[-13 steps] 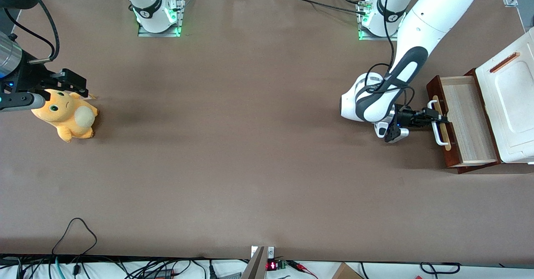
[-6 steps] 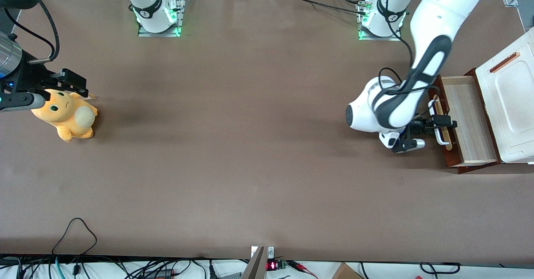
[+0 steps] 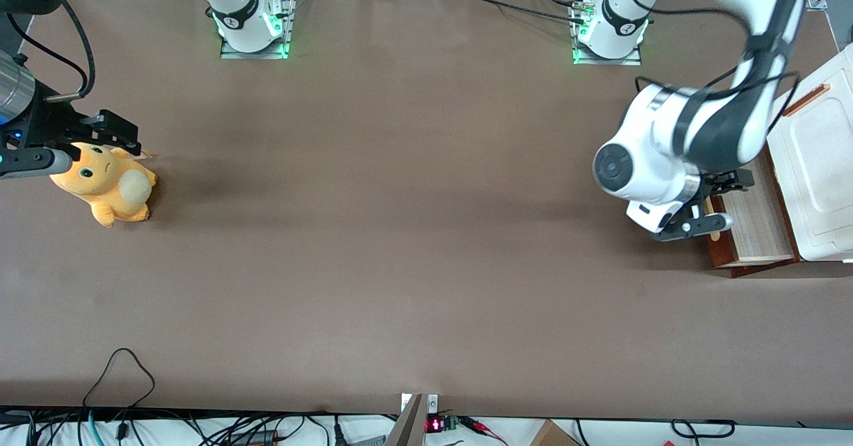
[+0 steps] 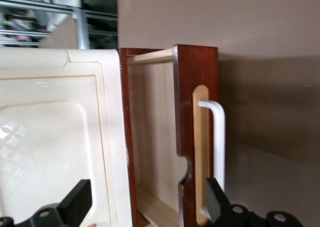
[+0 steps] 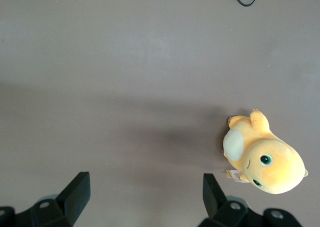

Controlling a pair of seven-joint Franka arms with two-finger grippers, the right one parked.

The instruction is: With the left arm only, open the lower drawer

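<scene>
The lower drawer [image 3: 753,229] stands pulled out of the white cabinet [image 3: 820,166], its pale wood inside showing. The left arm [image 3: 666,159] hangs over it and hides most of the dark front and handle in the front view. In the left wrist view the reddish-brown front [image 4: 197,77], the white bar handle [image 4: 218,137] and the drawer's inside [image 4: 152,127] are plain. My gripper [image 4: 145,204] is open above the drawer, one finger over the cabinet top [image 4: 50,137], the other near the handle, touching nothing. It also shows in the front view as my gripper [image 3: 730,183].
An orange plush toy [image 3: 106,183] lies toward the parked arm's end of the table, also seen as the toy [image 5: 265,159]. The cabinet sits at the working arm's end of the brown table [image 3: 400,233].
The gripper has left the handle, risen and shifted over the drawer toward the cabinet. The arm's elbow swung toward the cabinet. The drawer has stayed pulled out.
</scene>
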